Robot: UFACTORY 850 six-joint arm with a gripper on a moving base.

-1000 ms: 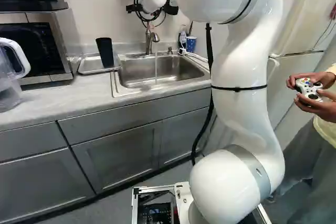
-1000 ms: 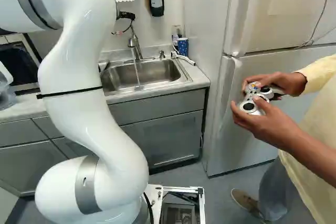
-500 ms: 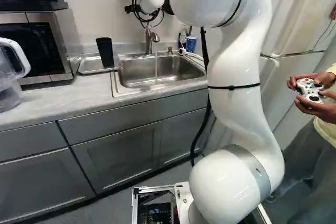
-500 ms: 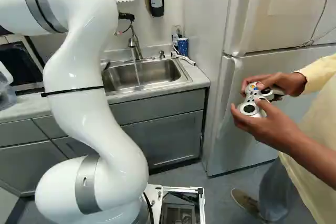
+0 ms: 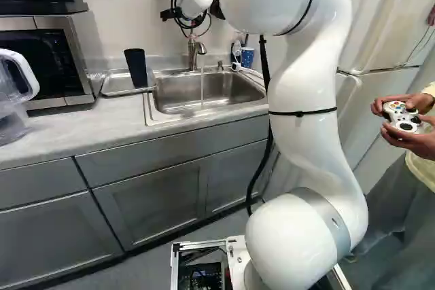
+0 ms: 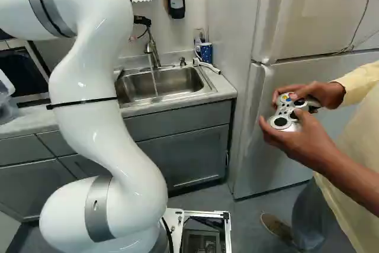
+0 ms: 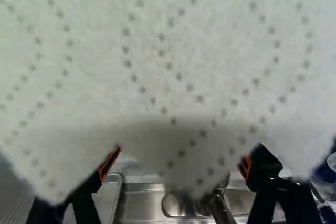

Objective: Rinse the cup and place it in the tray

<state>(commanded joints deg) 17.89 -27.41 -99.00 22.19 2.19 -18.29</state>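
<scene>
My gripper (image 7: 181, 160) gapes wide, empty. The tall, tapered black cup (image 5: 136, 68), left base view's upper left, seems light, stiff, slippery wet; I'd clasp mid-wall.

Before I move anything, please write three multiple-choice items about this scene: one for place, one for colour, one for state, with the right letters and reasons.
1. Where is the black cup?
A) on the floor
B) on the tray
C) inside the sink

2. Which colour are the fingers' pads?
A) orange
B) green
C) blue

3. The faucet is:
A) off
B) running

1 B: it stands there, beside the sink.
2 A: the wrist view shows orange.
3 B: a stream falls.
</scene>
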